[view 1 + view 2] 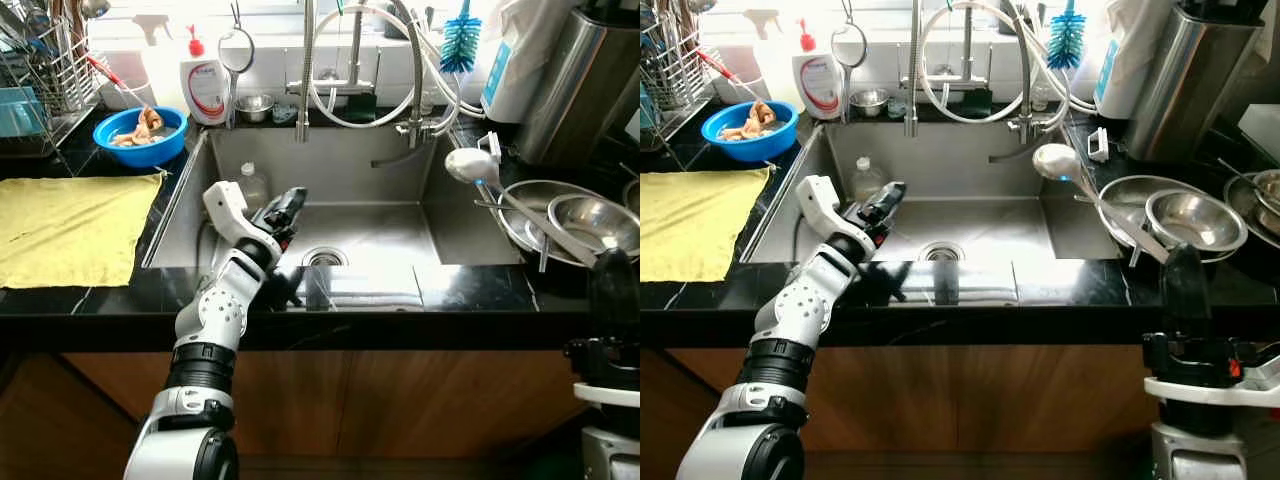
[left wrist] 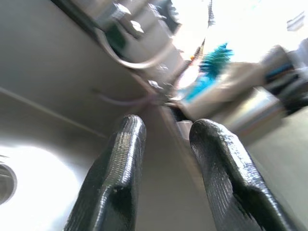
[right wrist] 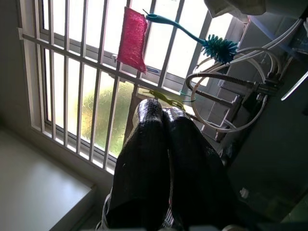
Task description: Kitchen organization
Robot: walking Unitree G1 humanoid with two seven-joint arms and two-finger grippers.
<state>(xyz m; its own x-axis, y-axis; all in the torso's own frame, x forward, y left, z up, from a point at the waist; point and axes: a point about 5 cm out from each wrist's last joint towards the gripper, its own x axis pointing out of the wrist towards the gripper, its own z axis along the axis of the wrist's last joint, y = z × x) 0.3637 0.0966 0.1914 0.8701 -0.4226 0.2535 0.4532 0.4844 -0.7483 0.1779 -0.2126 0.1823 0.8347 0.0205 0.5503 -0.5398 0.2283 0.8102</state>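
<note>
Reaching over the sink point(image 1: 420, 225) front rim, left gripper point(image 1: 288, 208) with fingers parted, grasping nothing, just beside a small clear plastic bottle point(image 1: 252, 184) standing against the sink's left wall. Likely light, smooth, slippery when wet; best pinched across the body. Right gripper point(image 3: 162, 111) clenched, holding a large metal spoon by its handle, right of the sink.

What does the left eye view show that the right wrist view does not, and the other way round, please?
Left eye view alone: the steel sink, the yellow cloth on the counter to its left, the blue bowl behind the cloth, and the left gripper, open, reaching over the basin.
Right wrist view alone: a barred window with a pink scrubber hanging on it, seen past the shut right gripper.
Shared: the teal bottle brush and the looped faucet hose.
</note>
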